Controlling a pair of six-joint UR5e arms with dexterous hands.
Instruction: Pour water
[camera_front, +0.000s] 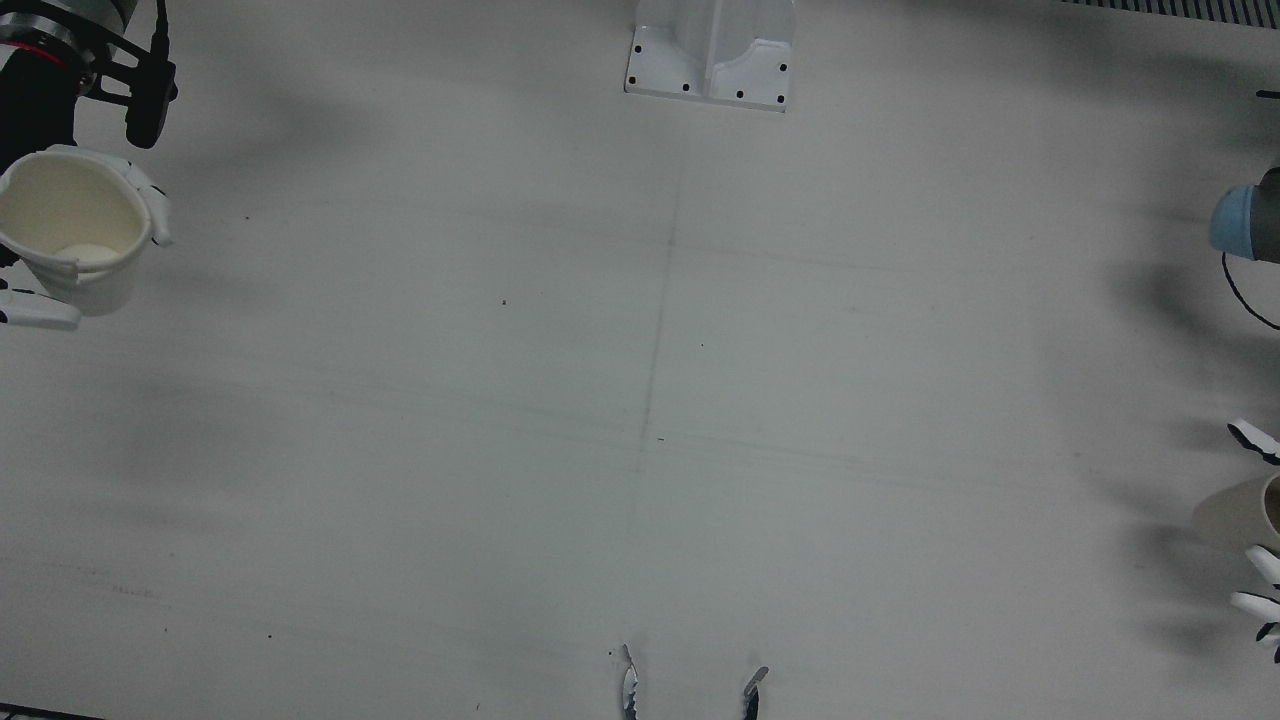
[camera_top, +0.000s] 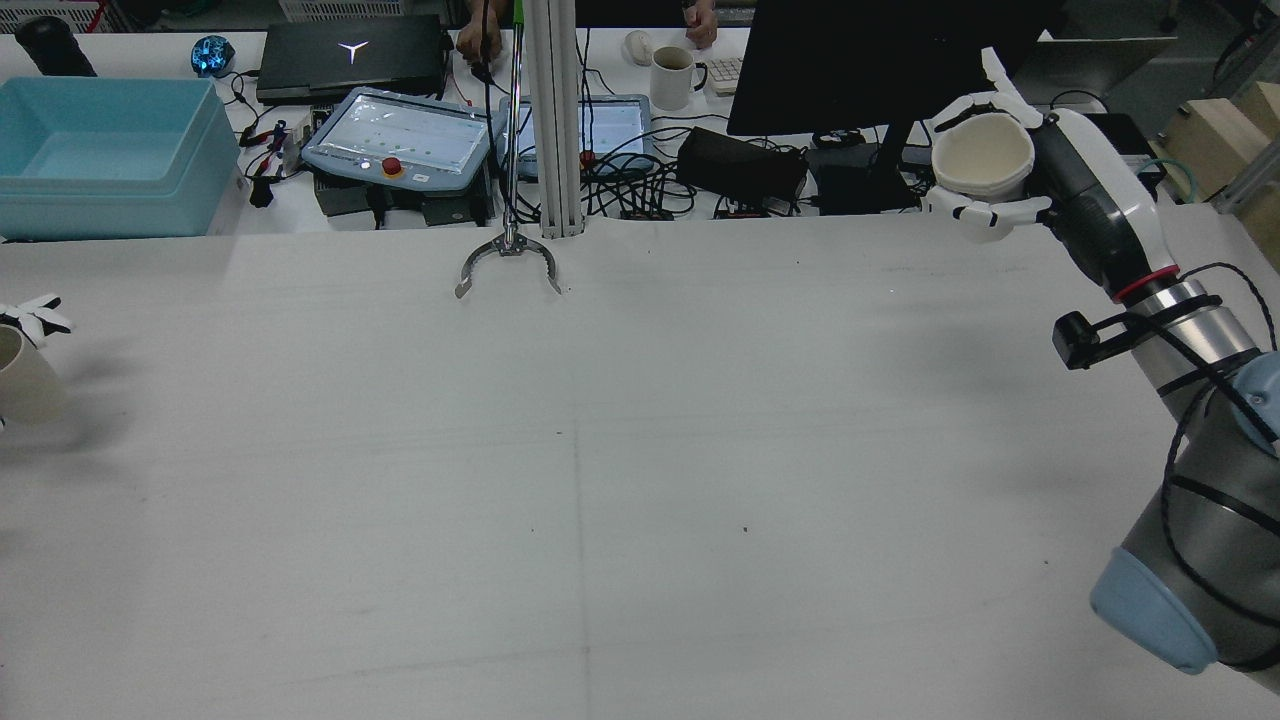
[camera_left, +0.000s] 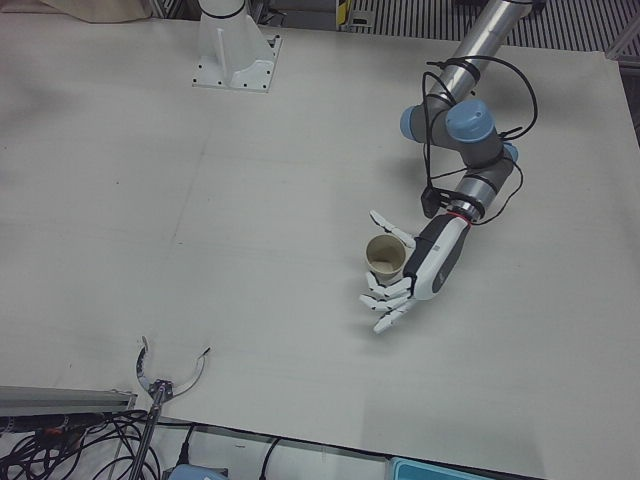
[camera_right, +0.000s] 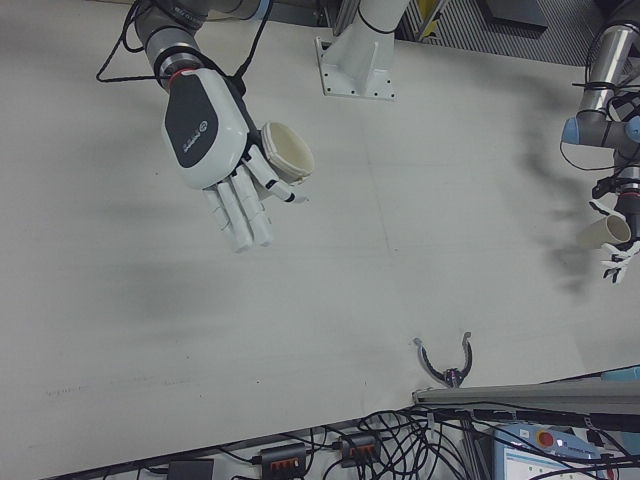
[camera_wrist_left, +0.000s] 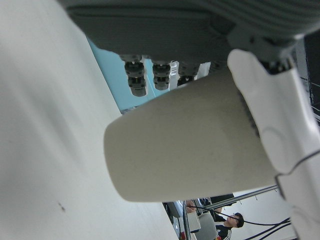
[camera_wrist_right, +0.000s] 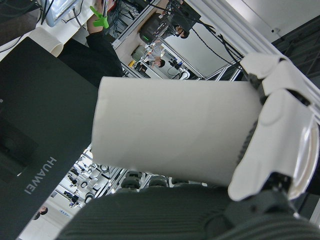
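Two paper cups are in play, one per hand. The white cup (camera_top: 982, 152) is gripped by the right hand (camera_right: 215, 140), raised well above the table (camera_top: 620, 450) at the robot's right edge, mouth up and roughly upright. The beige cup (camera_left: 385, 257) is gripped by the left hand (camera_left: 415, 275) at the far left edge, close over the table, its long axis roughly vertical. No contents can be made out in either.

Key relation: the cups are well apart, the full table width between them. A pour is judged impossible until both are brought toward the middle, one rim placed over the other.
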